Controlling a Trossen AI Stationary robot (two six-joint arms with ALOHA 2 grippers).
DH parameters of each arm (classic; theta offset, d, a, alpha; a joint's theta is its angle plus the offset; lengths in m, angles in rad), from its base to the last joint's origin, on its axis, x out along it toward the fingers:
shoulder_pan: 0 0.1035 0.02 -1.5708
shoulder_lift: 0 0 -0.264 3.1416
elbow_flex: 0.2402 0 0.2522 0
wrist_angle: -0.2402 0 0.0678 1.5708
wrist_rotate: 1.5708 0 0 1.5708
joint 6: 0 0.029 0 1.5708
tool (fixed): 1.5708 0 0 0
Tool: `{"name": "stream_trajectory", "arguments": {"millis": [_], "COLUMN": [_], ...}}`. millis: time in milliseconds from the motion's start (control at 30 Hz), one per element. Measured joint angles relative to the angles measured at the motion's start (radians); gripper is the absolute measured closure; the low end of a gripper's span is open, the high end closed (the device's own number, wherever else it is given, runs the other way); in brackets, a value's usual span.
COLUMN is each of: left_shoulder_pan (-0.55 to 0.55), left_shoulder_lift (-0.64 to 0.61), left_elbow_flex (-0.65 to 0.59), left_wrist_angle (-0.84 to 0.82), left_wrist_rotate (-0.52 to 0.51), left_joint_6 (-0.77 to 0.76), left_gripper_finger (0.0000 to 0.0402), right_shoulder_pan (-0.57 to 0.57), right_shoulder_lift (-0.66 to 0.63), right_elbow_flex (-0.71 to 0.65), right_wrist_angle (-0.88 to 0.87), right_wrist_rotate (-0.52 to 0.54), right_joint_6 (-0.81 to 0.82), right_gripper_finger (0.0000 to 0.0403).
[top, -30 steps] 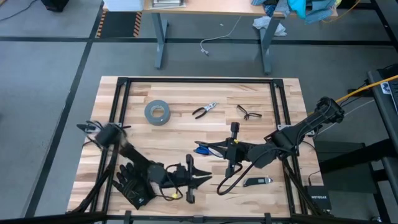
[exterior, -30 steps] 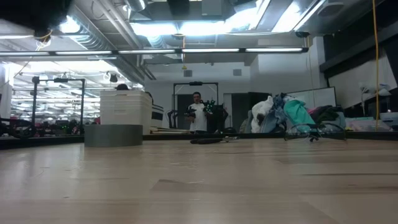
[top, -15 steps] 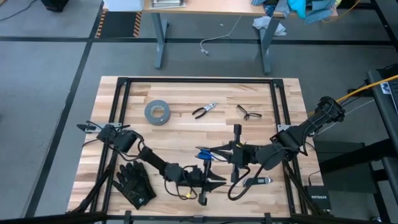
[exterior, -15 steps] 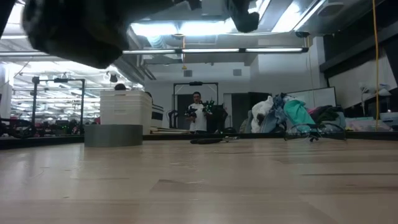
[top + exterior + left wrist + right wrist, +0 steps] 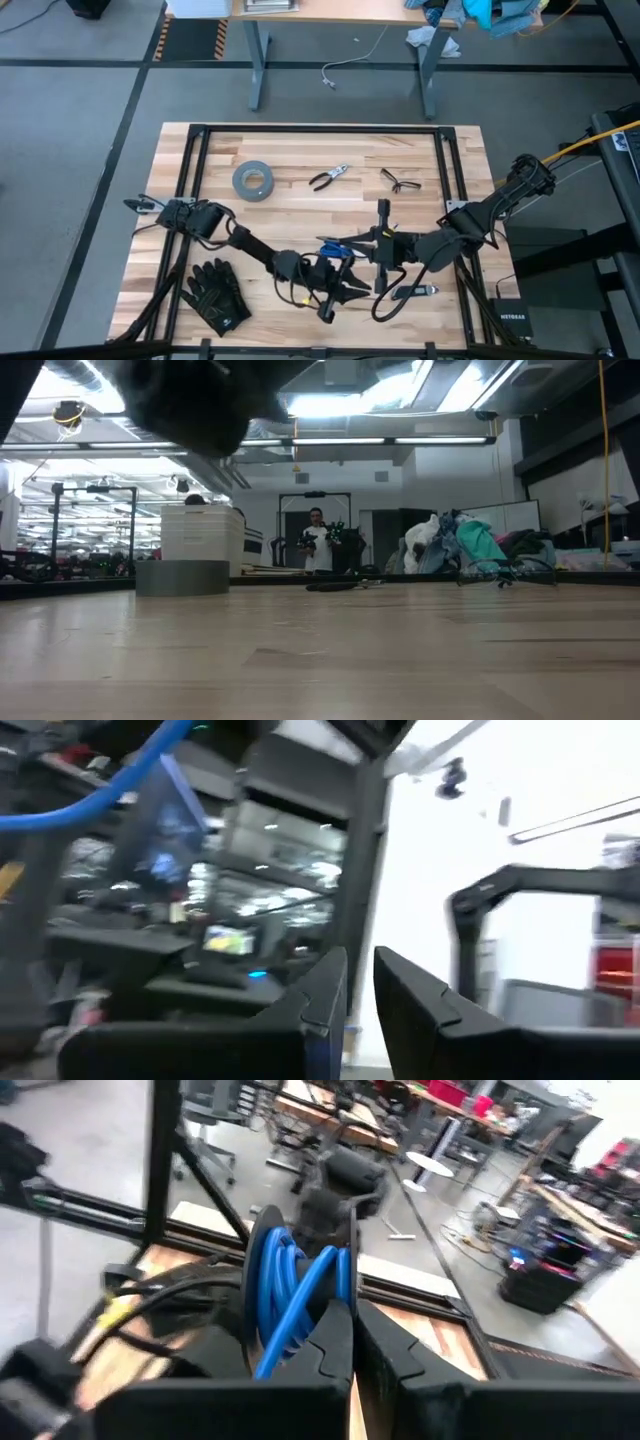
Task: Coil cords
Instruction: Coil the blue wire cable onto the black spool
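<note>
The cords are one cable. It is blue and wound into a small coil (image 5: 333, 249) (image 5: 290, 1285). My right gripper (image 5: 346, 246) (image 5: 352, 1318) comes from the right, held above the table, and is shut on the coil. My left gripper (image 5: 335, 293) (image 5: 360, 965) reaches in from the left, just on the near side of the coil. Its fingers stand a narrow gap apart and point slightly upward. The arm's own black wiring with a yellow tag (image 5: 300, 297) (image 5: 118, 1308) runs to it. My right gripper pinches the blue coil's near side (image 5: 322, 1295) between its two fingers, coming roughly level from the table's right. The coil stands on edge beyond the fingertips, lifted clear of the table. My left gripper holds nothing.
A grey tape roll (image 5: 253, 180) (image 5: 182, 577), pliers (image 5: 328, 177) and glasses (image 5: 400, 181) lie on the far half. Black gloves (image 5: 215, 296) lie near left, and a small dark tool (image 5: 412, 291) lies near right. Black frame rails (image 5: 190, 190) border the table. A person stands far off in the room.
My left gripper has travelled toward the table's right, up to the blue coil and my right gripper. It has tipped upward. The coil stays held in my right gripper.
</note>
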Motion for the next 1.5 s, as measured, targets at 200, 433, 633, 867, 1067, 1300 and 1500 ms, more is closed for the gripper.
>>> {"name": "stream_trajectory", "arguments": {"millis": [200, 433, 633, 867, 1067, 1300, 1500], "left_shoulder_pan": [0.03, 0.035, 0.013, 0.033, 0.061, 0.063, 0.05], "left_shoulder_lift": [0.0, -0.001, 0.0, 0.001, 0.001, 0.001, 0.001], "left_elbow_flex": [0.051, 0.077, 0.089, 0.18, 0.203, 0.203, 0.184], "left_wrist_angle": [0.033, 0.047, -0.003, -0.109, -0.14, -0.156, -0.168], "left_wrist_rotate": [0.096, -0.011, -0.086, -0.142, -0.209, -0.23, -0.244], "left_joint_6": [-0.004, 0.146, 0.532, 0.602, 0.496, 0.466, 0.433], "left_gripper_finger": [0.0354, 0.0354, 0.0354, 0.0354, 0.0354, 0.0354, 0.0323], "right_shoulder_pan": [0.02, 0.073, 0.09, 0.089, 0.089, 0.089, 0.089], "right_shoulder_lift": [-0.017, -0.053, -0.058, -0.058, -0.058, -0.058, -0.058], "right_elbow_flex": [0.0, 0.0, 0.0, 0.0, 0.0, 0.0, 0.0], "right_wrist_angle": [0.01, 0.008, 0.004, 0.002, -0.001, -0.028, -0.035], "right_wrist_rotate": [-0.036, 0.012, 0.028, 0.011, 0.011, 0.011, 0.011], "right_joint_6": [0.0, -0.003, -0.008, -0.005, -0.004, 0.012, 0.029], "right_gripper_finger": [0.04, 0.04, 0.04, 0.04, 0.04, 0.04, 0.04]}}
